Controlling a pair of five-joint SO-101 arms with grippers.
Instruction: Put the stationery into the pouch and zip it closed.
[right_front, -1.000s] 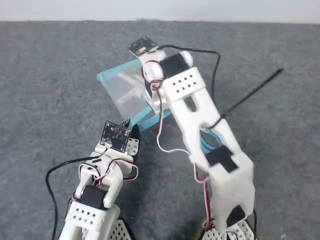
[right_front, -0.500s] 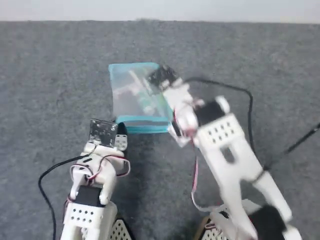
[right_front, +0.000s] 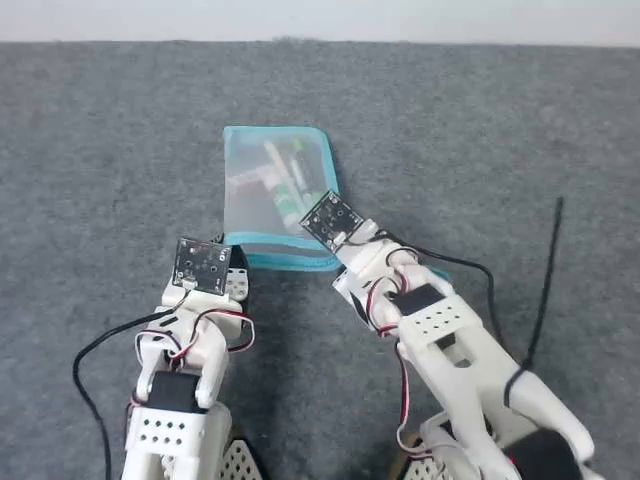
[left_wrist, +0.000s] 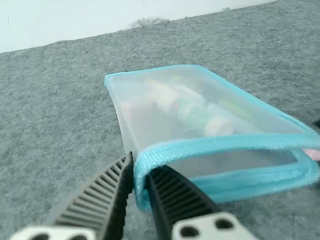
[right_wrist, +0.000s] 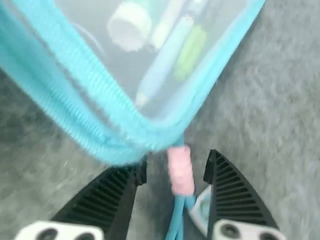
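Left tool (left_wrist: 139, 169) pinches the translucent, teal-edged pouch (left_wrist: 200, 112); right tool (right_wrist: 177, 161) gapes around the pink pull (right_wrist: 180, 174).

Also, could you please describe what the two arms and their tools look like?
The left arm and right arm are white plastic with black motor blocks, small hole patterns, and looping red, white and black cables. The left tool and right tool have black ribbed fingers on pale bases with screw holes.

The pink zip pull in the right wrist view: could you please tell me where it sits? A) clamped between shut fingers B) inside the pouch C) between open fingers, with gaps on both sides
C: the pink zip pull lies off the pouch corner, between the spread fingers of the right gripper.
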